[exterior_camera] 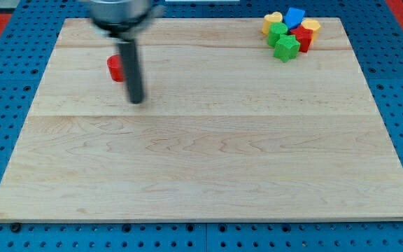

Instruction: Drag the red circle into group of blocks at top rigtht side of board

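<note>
Look at my tip [137, 101]: it rests on the board [201, 168], holding nothing, just right of and below the red circle [115, 68], which the rod partly hides. Far right of that circle, at the board's top-right corner, you see the cluster: yellow heart [271, 22], blue block [295, 17], yellow block [311, 27], two green blocks [286, 47], red block [303, 38].

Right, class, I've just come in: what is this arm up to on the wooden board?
A dark rod arm is working on a wooden board. My tip sits just right of and below the red circle, near the view's upper left. A group of blocks, yellow, blue, green and red, sits far off at the view's top right. The red circle has not reached it.
</note>
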`<state>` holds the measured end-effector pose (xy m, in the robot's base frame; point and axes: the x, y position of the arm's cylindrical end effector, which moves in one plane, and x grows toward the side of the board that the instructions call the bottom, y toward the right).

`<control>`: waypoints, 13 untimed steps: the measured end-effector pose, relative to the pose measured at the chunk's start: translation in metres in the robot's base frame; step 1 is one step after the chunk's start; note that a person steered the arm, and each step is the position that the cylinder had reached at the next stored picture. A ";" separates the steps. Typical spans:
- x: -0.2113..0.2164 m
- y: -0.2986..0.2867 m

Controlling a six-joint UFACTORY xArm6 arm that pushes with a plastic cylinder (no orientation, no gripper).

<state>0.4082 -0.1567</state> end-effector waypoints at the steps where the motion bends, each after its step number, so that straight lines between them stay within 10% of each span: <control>1: -0.023 -0.082; 3: -0.073 -0.048; 5: -0.073 0.109; 8: -0.053 0.066; 11: -0.052 0.277; 13: -0.039 0.205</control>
<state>0.3688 0.0483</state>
